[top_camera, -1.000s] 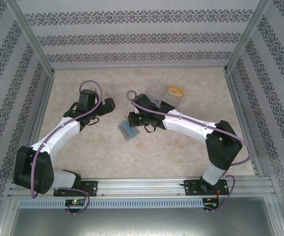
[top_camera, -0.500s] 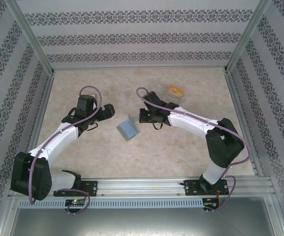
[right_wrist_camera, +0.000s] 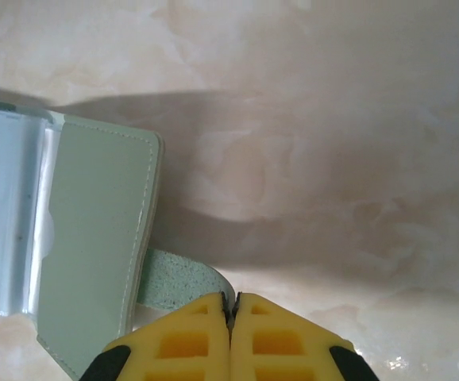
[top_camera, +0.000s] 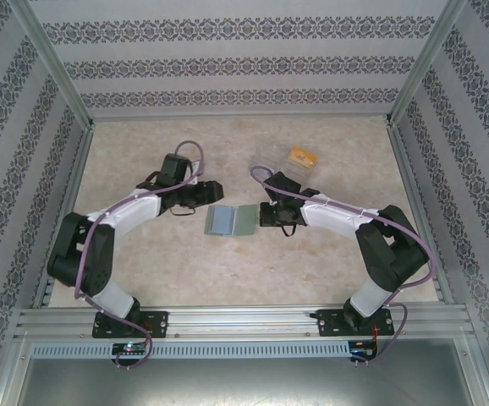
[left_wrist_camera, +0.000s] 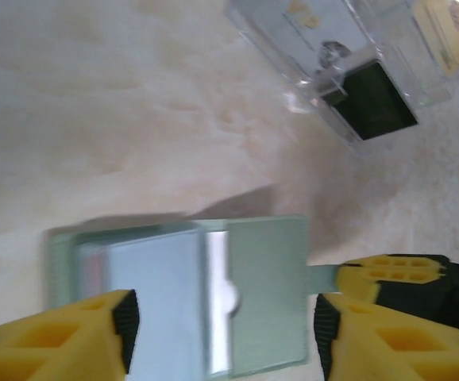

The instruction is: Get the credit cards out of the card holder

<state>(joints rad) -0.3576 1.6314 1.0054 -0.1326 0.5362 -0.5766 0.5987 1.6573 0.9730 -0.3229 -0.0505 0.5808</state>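
Note:
The card holder lies unfolded on the table, grey-green with bluish-grey pockets. My right gripper is shut on the holder's strap tab at its right edge. My left gripper hovers open above the holder with a finger on either side, at its upper left in the top view. The pockets hide any credit cards inside. A yellow-orange card lies at the clear tray.
The clear plastic tray stands behind the right gripper, with a dark patch inside. Metal frame posts and patterned walls enclose the table on three sides. Open tabletop lies in front of the holder.
The holder has moved right and opened flat. The right gripper pulled right with the strap. The left arm swung right over the holder, and its jaws narrowed.

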